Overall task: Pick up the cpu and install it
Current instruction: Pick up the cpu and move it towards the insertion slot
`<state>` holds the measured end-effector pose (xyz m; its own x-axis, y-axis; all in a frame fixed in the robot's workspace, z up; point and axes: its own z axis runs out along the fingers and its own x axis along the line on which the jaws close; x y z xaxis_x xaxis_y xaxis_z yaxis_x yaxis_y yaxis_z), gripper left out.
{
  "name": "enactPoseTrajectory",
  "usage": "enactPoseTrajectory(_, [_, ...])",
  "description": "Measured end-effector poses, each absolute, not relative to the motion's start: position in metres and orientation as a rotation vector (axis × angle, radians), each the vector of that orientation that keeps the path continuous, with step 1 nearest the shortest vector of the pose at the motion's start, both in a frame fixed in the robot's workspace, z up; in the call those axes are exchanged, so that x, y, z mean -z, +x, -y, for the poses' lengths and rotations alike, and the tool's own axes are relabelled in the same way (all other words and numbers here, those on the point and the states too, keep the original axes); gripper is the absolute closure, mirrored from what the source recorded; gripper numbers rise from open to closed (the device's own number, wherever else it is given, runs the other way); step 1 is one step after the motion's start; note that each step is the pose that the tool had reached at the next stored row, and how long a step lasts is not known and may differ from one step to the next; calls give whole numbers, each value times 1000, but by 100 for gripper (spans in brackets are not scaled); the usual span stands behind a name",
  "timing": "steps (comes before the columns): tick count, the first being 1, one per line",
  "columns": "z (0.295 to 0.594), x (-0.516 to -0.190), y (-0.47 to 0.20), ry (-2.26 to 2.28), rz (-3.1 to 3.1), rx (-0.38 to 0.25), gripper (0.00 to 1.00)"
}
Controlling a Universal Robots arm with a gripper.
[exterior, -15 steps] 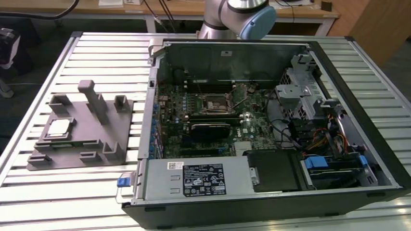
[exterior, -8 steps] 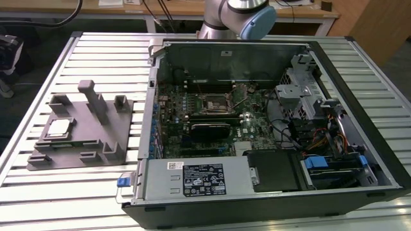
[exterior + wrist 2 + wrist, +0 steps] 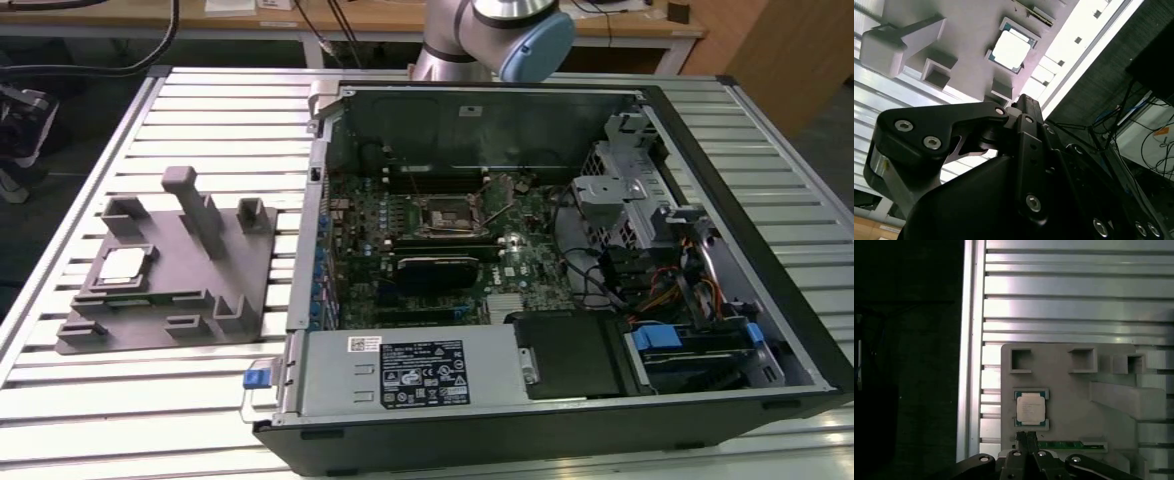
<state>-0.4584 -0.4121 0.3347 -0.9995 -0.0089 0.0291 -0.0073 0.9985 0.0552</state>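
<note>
PC case (image 3: 481, 125), mobo (image 3: 541, 265), grey fixture plate (image 3: 174, 275), slatted table (image 3: 160, 400)

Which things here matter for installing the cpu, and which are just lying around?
For the job: cpu, grey fixture plate holding it, motherboard socket, gripper.
Just there: power supply, drive cage, cables.

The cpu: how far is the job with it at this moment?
Done: nothing yet. The cpu lies in its seat on the grey fixture, and the socket on the board looks empty.
In hand: the gripper is shut on nothing and is apart from the cpu, which both wrist views show ahead of it.
Left: both the pick-up and the install.
</note>
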Motion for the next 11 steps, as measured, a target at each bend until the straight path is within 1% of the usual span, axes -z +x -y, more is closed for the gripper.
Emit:
enactPoseTrajectory(8, [414, -323, -456, 23, 3091, 85, 89])
enactPoseTrajectory(9, [415, -322, -456, 26, 3093, 86, 83])
enactPoseTrajectory(10, [416, -321, -456, 27, 3094, 86, 83])
enactPoseTrajectory(11, [416, -320, -456, 28, 3096, 86, 77])
